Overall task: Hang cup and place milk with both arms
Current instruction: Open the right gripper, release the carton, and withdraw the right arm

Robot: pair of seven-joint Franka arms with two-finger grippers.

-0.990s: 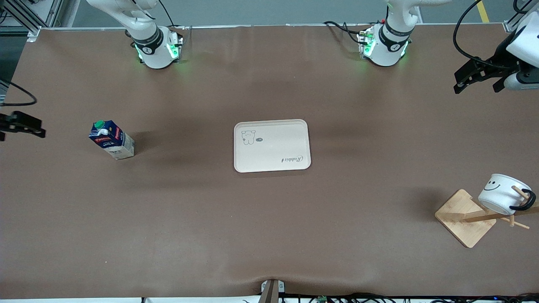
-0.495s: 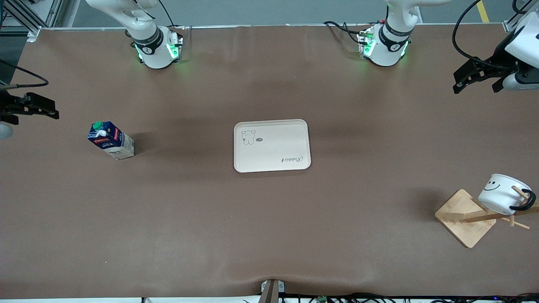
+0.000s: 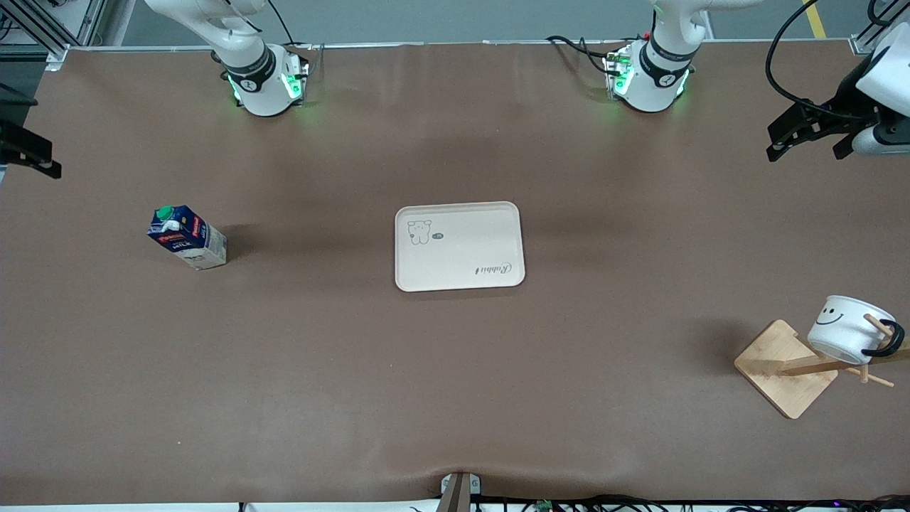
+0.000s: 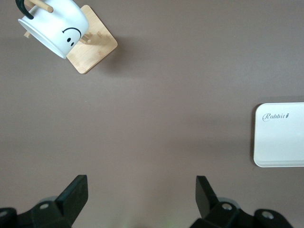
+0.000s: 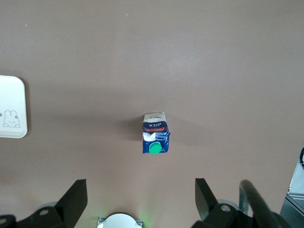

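White smiley-face cup (image 3: pixel 846 327) with black loop handle: hung on wooden peg rack (image 3: pixel 788 368), front corner at left arm's end. Dark blue green-capped milk carton (image 3: pixel 187 237): upright near right arm's edge; probably light, crushable, grasp mid-body. Left gripper (image 4: pixel 141 195), right gripper (image 5: pixel 141 198): both spread, empty

My brown table (image 3: pixel 455 370) carries the milk (image 3: pixel 188 237) upright toward my right arm's end; a cream tray (image 3: pixel 459 246) at centre; a wooden rack base (image 3: pixel 784 368) toward my left arm's end.
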